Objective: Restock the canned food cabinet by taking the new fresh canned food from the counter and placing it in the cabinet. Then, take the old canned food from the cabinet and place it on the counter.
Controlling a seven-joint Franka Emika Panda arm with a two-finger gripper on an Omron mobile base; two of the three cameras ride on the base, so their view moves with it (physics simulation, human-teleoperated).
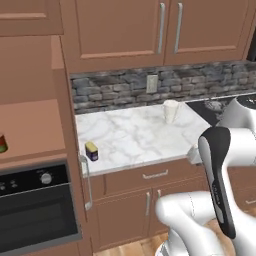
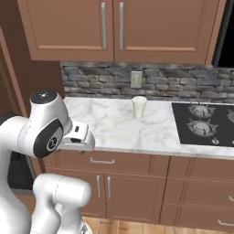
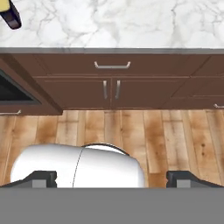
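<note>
Blue-and-yellow can (image 1: 91, 150) on counter (image 1: 135, 135), red can (image 1: 2, 144) in cabinet (image 1: 30, 125), tool (image 3: 111, 178) open

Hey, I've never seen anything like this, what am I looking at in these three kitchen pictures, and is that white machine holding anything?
It is a computer-rendered kitchen with a white robot arm. Two pictures come from cameras behind the arm, to its left and right. The third looks along the open two-finger gripper, pointing down at the wooden floor and holding nothing. On the white marble counter stand a small blue can with a yellow top and a pale cup. A red can with a green band sits on the brown wooden cabinet shelf above the black oven. A black stovetop lies at the right.
</note>
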